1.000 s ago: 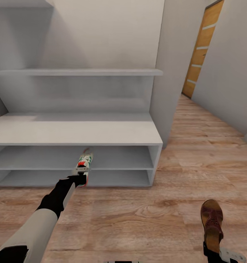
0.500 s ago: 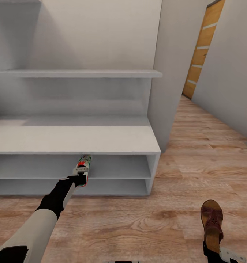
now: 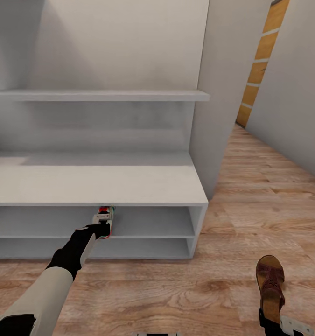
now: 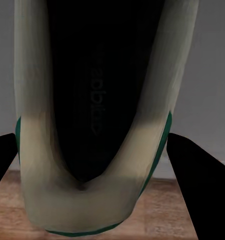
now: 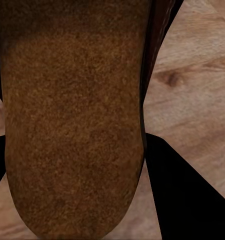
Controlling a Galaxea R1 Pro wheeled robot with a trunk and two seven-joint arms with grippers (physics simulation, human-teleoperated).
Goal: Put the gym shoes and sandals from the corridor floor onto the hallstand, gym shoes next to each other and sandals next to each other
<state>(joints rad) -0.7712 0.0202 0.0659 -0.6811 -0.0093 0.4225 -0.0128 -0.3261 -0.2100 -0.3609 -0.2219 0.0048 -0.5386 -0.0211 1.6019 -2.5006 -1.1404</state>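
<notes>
L gripper (image 3: 102,227) is stretched fwd from the L arm (image 3: 59,275) and clamped on a sneaker (image 3: 106,218), gripping it at the heel end; toe points away from the robot, into the rack (image 3: 129,186). The toe end is hidden under the rack's top board, at the upper open shelf level; heel & gripper sit at the front edge of that shelf. Can't tell if the sole touches the shelf. In L wrist view the sneaker (image 4: 95,125) runs lengthways between the two dark fingers (image 4: 200,185), one each side of the heel, dark shoe opening facing the cam, green trim at the sides; pale rack wall behind, strip of floor (image 4: 162,210) below.

R gripper (image 3: 275,323) is low at the head view's bottom R corner, closed on a sandal (image 3: 270,285) at its heel; sandal extends fwd from the gripper, toe away from the robot, above the floor (image 3: 176,289), well apart from the rack. R wrist view: sandal's tan insole (image 5: 72,125) lies between the dark fingers (image 5: 187,200), wood planks behind.

Floating shelf (image 3: 101,95) on the wall above the rack; orange door (image 3: 260,65) down the corridor at far R
</notes>
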